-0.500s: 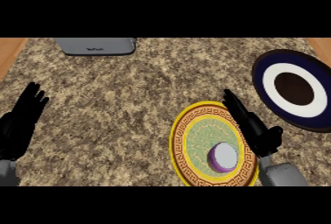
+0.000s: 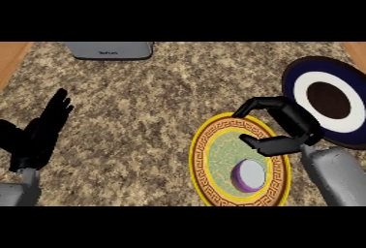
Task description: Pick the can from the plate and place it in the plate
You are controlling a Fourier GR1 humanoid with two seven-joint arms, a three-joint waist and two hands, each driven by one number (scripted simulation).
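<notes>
The right hand [image 2: 289,127], fingers curled on nothing, hovers over the yellow-rimmed patterned plate [image 2: 207,167] holding the purple silver-topped can [image 2: 250,175].

You're looking at two smooth, rounded grey forearms rising from the lower edge, each ending in a glossy black left hand [image 2: 39,131] and right hand [image 2: 289,128], whose slim, segmented fingers [image 2: 268,103] catch pale highlights along their edges.
</notes>
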